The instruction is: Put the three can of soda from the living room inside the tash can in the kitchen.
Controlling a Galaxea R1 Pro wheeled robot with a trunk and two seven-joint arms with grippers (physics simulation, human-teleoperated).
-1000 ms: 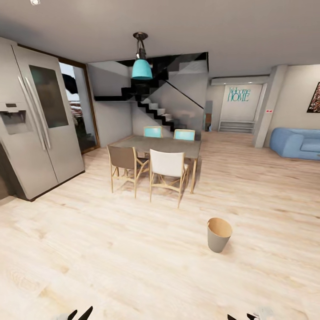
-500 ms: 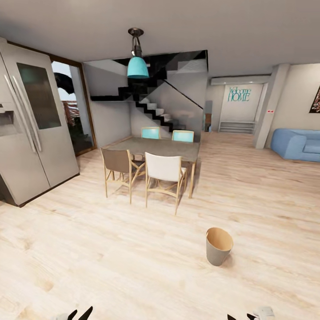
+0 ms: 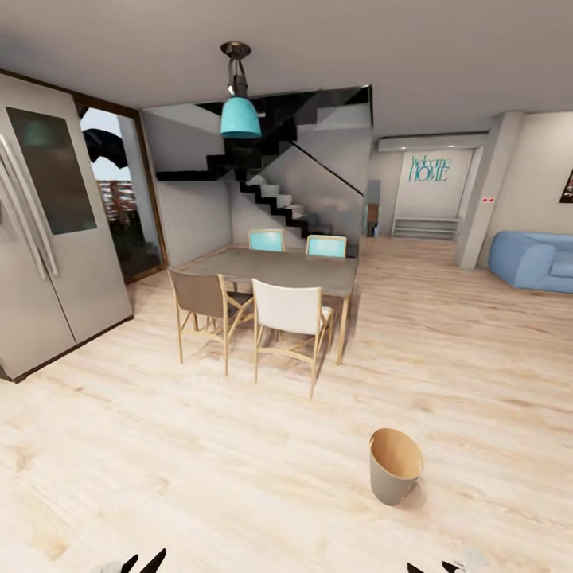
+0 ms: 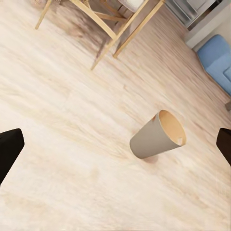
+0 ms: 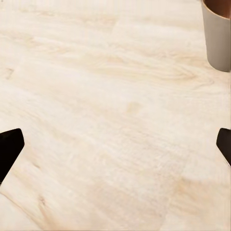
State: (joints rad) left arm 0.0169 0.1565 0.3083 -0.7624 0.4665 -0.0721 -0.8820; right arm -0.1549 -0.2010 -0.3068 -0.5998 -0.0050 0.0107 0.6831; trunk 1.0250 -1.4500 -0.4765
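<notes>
Head view: the tash can [image 3: 394, 476] stands upright on the pale wood floor [image 3: 199, 446] at about 5 o'clock from frame centre, pale grey outside, brown inside. A dining table [image 3: 290, 269] with four chairs sits near centre; a white-backed chair [image 3: 288, 312] is closest to the bin but well apart from it. A steel refrigerator [image 3: 48, 239] stands at 9 o'clock, a teal pendant lamp [image 3: 240, 118] at 12 o'clock, a black staircase [image 3: 270, 191] behind the table, and a blue sofa [image 3: 535, 259] at 3 o'clock. Dark fingertips of the left hand [image 3: 143, 562] and right hand [image 3: 434, 567] show at the lower edge.

Left wrist view: the left hand [image 4: 115, 147] is spread wide with nothing between its fingers. The tash can [image 4: 155, 137] lies ahead on the floor, between the fingertips.

Right wrist view: the right hand [image 5: 115, 147] is likewise spread wide and holds nothing. The tash can [image 5: 218, 36] appears at 2 o'clock, partly cut off.
</notes>
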